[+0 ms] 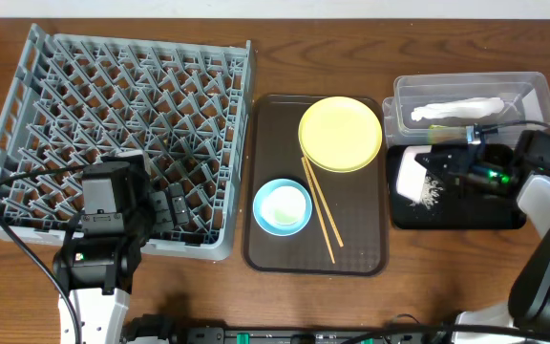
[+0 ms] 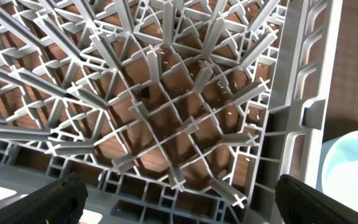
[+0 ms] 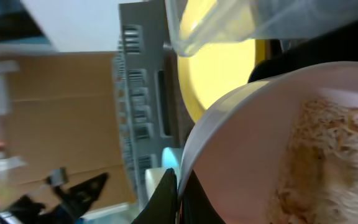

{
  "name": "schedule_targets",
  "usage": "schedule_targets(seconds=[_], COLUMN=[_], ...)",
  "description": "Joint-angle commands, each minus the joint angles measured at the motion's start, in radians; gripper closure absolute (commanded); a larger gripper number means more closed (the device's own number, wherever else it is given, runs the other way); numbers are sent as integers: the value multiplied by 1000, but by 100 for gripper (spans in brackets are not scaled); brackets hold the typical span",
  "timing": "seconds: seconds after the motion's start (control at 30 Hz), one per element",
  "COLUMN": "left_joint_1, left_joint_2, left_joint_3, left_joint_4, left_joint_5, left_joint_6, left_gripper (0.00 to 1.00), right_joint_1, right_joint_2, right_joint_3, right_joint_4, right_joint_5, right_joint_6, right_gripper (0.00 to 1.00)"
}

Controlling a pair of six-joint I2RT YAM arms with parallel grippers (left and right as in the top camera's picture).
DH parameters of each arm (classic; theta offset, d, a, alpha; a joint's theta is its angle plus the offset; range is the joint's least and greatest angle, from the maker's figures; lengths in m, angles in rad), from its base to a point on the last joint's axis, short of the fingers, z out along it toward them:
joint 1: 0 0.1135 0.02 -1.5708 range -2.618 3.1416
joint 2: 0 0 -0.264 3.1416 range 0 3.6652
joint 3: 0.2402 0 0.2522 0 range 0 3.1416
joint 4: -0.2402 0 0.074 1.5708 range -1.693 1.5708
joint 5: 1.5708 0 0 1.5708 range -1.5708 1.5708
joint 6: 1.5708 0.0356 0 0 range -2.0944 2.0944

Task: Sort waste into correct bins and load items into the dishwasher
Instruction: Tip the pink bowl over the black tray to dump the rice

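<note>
A large square grey plastic dish rack [image 1: 122, 115] with upright pegs fills the 9 to 10 o'clock part of the table. The left gripper [image 2: 179, 205] hangs over the rack's 5 o'clock corner. Its two dark fingers are spread wide and hold nothing.

A brown rectangular serving tray [image 1: 265, 248] lies in the middle of the table. On it, a round yellow plate [image 1: 340, 134] sits at 1 o'clock and a light blue bowl [image 1: 265, 218] at 7 o'clock. A pair of thin wooden chopsticks [image 1: 321, 205] runs from the plate's edge toward 5 o'clock, just beside the bowl.

At 3 o'clock on the table lies a shallow black rectangular tray [image 1: 504, 215]. The right gripper [image 1: 444, 164] is over it, clamped on the rim of a white bowl [image 1: 411, 172] that is tipped on its side at the tray's 9 o'clock end. Pale rice-like crumbs [image 1: 432, 197] lie on the tray below the bowl's mouth, and the right wrist view shows more clinging inside the bowl.

Directly at 12 o'clock from the black tray stands a clear rectangular plastic tub [image 1: 533, 91]. It holds a crumpled white paper napkin [image 1: 458, 109].
</note>
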State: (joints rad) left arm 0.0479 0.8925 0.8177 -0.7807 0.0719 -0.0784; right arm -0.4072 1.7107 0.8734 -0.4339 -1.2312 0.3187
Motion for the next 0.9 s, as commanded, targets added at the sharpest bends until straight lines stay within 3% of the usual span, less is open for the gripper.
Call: schedule_targets(seconds=[0.0, 0.33, 0.7, 0.87], left_joint_1=[2, 2, 2, 2], left_joint_2=[2, 2, 2, 2], left_joint_3=[18, 18, 18, 18], left_joint_4=[0, 0, 7, 7], left_joint_5=[-1, -1, -2, -2], left_joint_6=[-5, -5, -5, -5], left_gripper=[1, 1, 1, 1], right_joint_1=[-65, -209, -341, -307], right_joint_2=[72, 145, 145, 145], right_joint_3=[-4, -4, -4, -4], right_joint_4=[22, 69, 330, 341], right_joint_5=[-245, -329, -329, -330], right_joint_6=[-2, 7, 375, 398], right_gripper=[99, 99, 99, 99])
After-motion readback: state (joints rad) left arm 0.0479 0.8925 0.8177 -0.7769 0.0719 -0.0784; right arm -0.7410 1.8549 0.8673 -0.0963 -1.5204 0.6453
